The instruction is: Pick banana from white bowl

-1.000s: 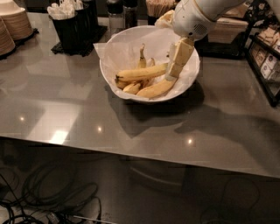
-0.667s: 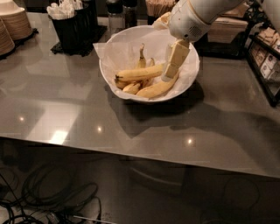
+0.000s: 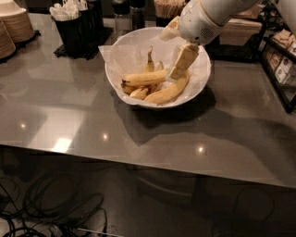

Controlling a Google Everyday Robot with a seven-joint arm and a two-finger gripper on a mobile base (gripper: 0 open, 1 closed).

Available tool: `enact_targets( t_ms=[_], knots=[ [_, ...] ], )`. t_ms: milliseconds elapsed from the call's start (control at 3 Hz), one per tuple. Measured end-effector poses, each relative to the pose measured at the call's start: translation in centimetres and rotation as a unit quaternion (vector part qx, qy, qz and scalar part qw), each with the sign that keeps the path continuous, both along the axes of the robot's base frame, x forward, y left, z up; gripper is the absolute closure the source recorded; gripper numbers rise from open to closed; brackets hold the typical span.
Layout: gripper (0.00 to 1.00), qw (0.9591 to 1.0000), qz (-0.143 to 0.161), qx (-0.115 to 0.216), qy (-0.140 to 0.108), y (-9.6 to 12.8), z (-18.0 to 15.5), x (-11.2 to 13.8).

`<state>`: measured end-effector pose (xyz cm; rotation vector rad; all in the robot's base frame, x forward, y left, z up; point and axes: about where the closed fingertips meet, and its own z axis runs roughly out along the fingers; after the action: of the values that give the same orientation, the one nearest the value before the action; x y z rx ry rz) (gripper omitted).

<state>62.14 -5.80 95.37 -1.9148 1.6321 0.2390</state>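
Note:
The white bowl (image 3: 112, 69), lined with crinkled white paper, stands on the grey table at the back centre. A long, nearly straight yellow banana (image 3: 144, 77) lies across it, dark tip to the left. A more curved banana (image 3: 167, 92) lies in front of it, with shorter bananas (image 3: 139, 93) beside and behind. My gripper (image 3: 177, 70) reaches down into the bowl from the upper right. Its tip is at the right end of the straight banana, hiding that end.
Stacked tan paper plates (image 3: 16, 25) stand at the back left. A black caddy of utensils (image 3: 74, 25) stands behind the bowl on the left. Shakers (image 3: 129, 13) and a rack of packets (image 3: 282, 60) are at the back and right. Cables (image 3: 51, 208) lie on the floor below.
My gripper has moved a little to the left inside the bowl, closer over the right end of the straight banana. The bananas and bowl have not moved.

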Motion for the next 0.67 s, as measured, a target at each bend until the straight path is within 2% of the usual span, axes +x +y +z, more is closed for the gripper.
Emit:
enact_targets(
  t_ms=[333,667],
  knots=[
    [0.14,1.0000,0.000,0.000,0.000,0.0,0.0,0.0],
    [0.15,0.9999,0.014,-0.001,0.004,1.3,-1.1,0.8]
  ],
)
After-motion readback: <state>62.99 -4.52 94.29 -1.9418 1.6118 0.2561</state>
